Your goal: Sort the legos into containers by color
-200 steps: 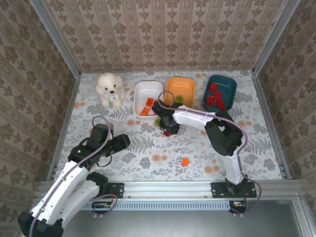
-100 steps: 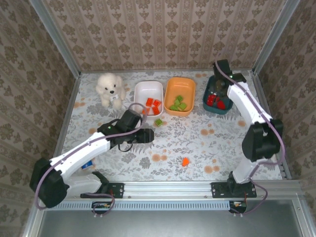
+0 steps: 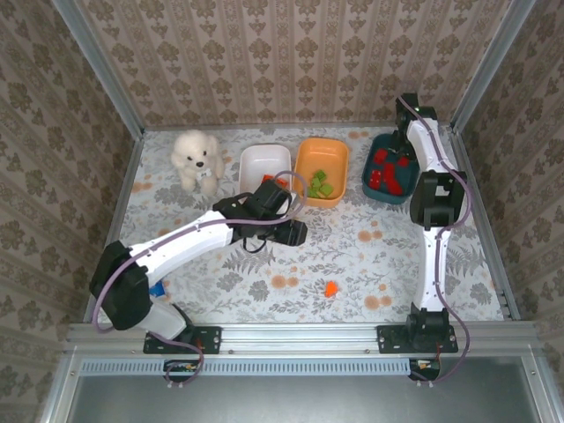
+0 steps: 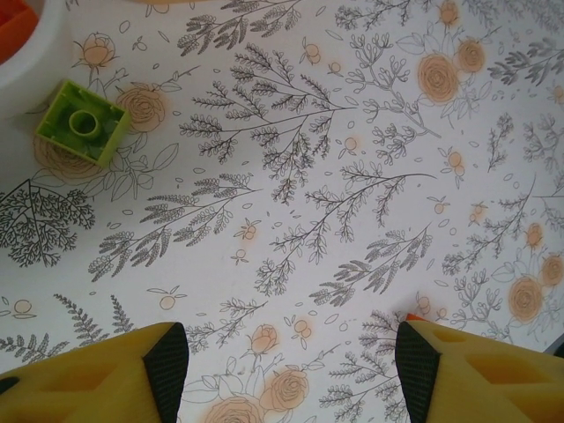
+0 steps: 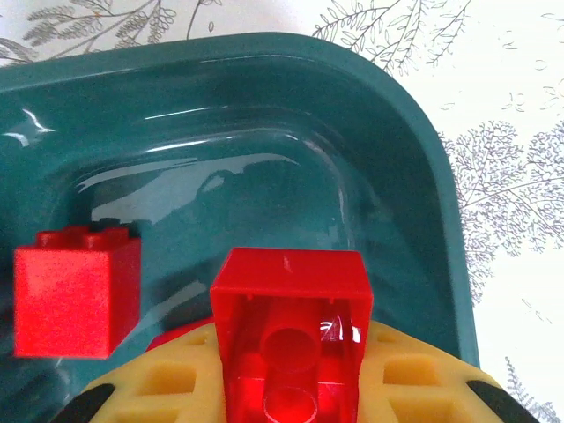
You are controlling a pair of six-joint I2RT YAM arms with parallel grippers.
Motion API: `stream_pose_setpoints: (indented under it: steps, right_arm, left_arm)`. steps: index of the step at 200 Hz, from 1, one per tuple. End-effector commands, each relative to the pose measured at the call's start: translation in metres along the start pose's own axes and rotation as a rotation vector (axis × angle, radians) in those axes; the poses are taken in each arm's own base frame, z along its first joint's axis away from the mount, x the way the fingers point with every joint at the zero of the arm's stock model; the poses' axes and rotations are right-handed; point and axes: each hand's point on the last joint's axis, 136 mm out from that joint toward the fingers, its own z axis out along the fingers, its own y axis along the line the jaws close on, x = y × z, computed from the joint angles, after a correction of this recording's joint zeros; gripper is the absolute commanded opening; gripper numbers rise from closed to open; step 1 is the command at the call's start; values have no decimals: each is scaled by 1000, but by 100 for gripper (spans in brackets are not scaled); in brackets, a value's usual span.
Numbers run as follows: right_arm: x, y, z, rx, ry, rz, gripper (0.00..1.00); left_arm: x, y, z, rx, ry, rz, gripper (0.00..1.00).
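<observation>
**brickfan:** So how far along are we with the legos?

**tubwatcher:** Pretty far, we'd say. The teal tub (image 3: 414, 157) has a bunch of red ones (image 3: 385, 172) in it. The orange tub (image 3: 304, 159) has the green ones (image 3: 322, 186), and the white tub (image 3: 251, 167) has a few orange ones (image 3: 273, 181) at its near end.

**brickfan:** And what's left?

**tubwatcher:** We count two loose on the tabletop (image 3: 397, 256). There's a green brick (image 4: 82, 121) just beside the white tub's rim, and an orange brick (image 3: 330, 288) out toward the near edge. Plus the right claw (image 5: 291, 397) is clamped on a red brick (image 5: 291, 300) over the teal tub, next to another red one (image 5: 77, 291), not dropped yet. The left claw (image 4: 282, 357) is spread open with nothing in it, low over the tabletop near the green brick. So three to go, looks like.
</observation>
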Motion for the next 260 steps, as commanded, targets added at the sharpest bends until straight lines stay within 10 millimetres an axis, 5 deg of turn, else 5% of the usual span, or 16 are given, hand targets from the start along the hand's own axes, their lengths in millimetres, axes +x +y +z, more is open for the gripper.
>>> stream_pose_setpoints:
  steps: [1, 44, 72, 98, 134, 172, 219, 260]
  right_arm:
    - [3, -9, 4, 60, 25, -48, 23]
    - [9, -1, 18, 37, 52, -40, 45]
    - [-1, 2, -2, 5, 15, -29, 57]
    - [-22, 7, -50, -76, -73, -5, 60]
    - [-31, 18, -157, -248, -228, 10, 63]
    - [26, 13, -226, -397, -282, 16, 67]
    - [108, -33, -255, -469, -258, 55, 68]
    - [147, -55, -279, -516, -256, 48, 68]
  left_arm:
    - [-2, -4, 0, -15, 17, 54, 67]
    - [2, -18, 13, 3, 77, 141, 68]
    - [15, -36, 28, 23, 157, 268, 68]
    - [34, -55, 42, 41, 227, 385, 70]
    - [59, -77, 57, 63, 291, 523, 75]
    - [84, -95, 71, 83, 364, 580, 76]
    - [113, -108, 86, 58, 416, 647, 76]
    - [120, -107, 104, 9, 439, 651, 75]
